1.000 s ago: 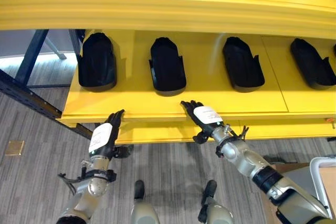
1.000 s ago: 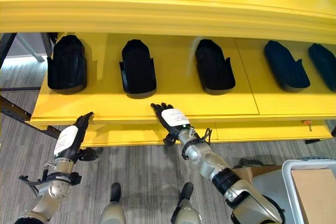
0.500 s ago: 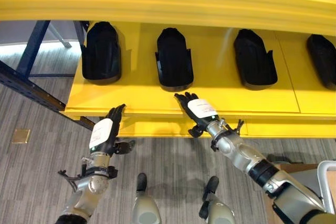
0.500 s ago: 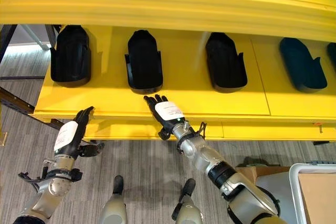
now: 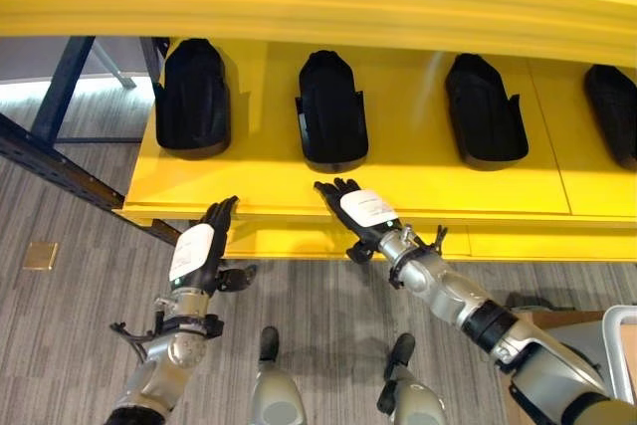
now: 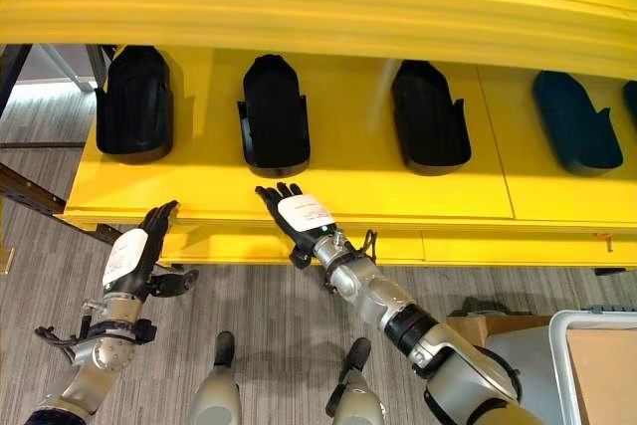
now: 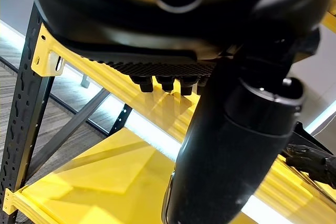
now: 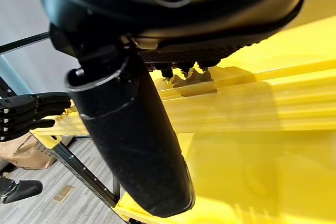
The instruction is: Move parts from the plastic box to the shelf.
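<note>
A yellow shelf is seen from above, with dark moulded parts laid in a row on it. At the far left lies the first part, then a second part, a third and a fourth at the right edge. Below the shelf's front lip, the left hand is held up with fingers straight and nothing in it. Further right, the right hand is stretched flat over the front edge, just short of the second part, also empty. The plastic box is glimpsed at the lower right. The right hand should probably reach on to the second part.
</note>
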{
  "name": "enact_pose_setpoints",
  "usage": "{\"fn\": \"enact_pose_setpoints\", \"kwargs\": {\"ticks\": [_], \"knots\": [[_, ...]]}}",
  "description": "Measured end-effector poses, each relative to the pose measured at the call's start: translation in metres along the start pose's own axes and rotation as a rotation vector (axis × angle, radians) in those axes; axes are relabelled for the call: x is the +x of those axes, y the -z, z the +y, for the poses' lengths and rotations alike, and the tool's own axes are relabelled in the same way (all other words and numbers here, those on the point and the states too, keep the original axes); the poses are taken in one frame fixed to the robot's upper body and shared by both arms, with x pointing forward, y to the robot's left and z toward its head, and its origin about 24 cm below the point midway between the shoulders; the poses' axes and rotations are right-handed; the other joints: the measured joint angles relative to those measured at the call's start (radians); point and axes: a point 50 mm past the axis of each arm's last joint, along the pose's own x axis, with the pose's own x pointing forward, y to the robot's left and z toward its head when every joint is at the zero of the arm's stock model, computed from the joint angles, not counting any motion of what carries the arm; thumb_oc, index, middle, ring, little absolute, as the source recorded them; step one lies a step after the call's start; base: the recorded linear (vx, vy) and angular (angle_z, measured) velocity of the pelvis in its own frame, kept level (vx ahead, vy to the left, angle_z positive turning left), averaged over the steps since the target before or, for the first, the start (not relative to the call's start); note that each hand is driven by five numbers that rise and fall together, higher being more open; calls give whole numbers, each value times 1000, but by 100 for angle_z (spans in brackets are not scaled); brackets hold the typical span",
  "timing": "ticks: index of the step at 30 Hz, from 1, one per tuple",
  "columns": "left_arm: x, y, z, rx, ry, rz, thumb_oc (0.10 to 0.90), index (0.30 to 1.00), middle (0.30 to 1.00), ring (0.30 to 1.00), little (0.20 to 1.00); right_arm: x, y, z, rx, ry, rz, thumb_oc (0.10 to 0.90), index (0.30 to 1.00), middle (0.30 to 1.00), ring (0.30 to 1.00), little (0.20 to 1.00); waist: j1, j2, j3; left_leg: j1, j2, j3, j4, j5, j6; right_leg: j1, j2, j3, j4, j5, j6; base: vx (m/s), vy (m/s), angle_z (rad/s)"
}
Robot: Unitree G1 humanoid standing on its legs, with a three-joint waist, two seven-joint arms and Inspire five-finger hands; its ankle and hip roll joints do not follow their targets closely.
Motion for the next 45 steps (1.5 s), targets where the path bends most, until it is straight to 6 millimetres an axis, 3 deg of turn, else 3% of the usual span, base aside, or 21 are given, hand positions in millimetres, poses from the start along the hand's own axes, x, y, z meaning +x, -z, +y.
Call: {"fn": "enact_pose_setpoints", "kwargs": {"ticks": [16, 25, 45], "knots": [[2, -2, 0, -1, -6, -9, 900, 1000, 1000, 1000, 1000, 0, 1, -1, 21, 31, 10, 900, 1000, 1000, 1000, 1000, 0, 8, 7, -30, -2, -18, 39, -20, 0, -3, -5, -11, 9, -7, 0, 0, 5, 2], [6, -6, 3, -6, -35, -28, 900, 1000, 1000, 1000, 1000, 4, 2, -11, 6, 81, 4, 900, 1000, 1000, 1000, 1000, 4, 28, 32, -55, -7, -23, 56, -21, 1, -22, -11, -13, 20, -7, -1, 0, 1, 0], [13, -12, 6, -12, -54, -50, 900, 1000, 1000, 1000, 1000, 8, 4, -21, -5, 117, 24, 900, 1000, 1000, 1000, 1000, 22, 30, 37, -90, -17, -45, 77, -24, 5, -42, -24, -26, 46, -16, -3, 0, 6, 2]]}}
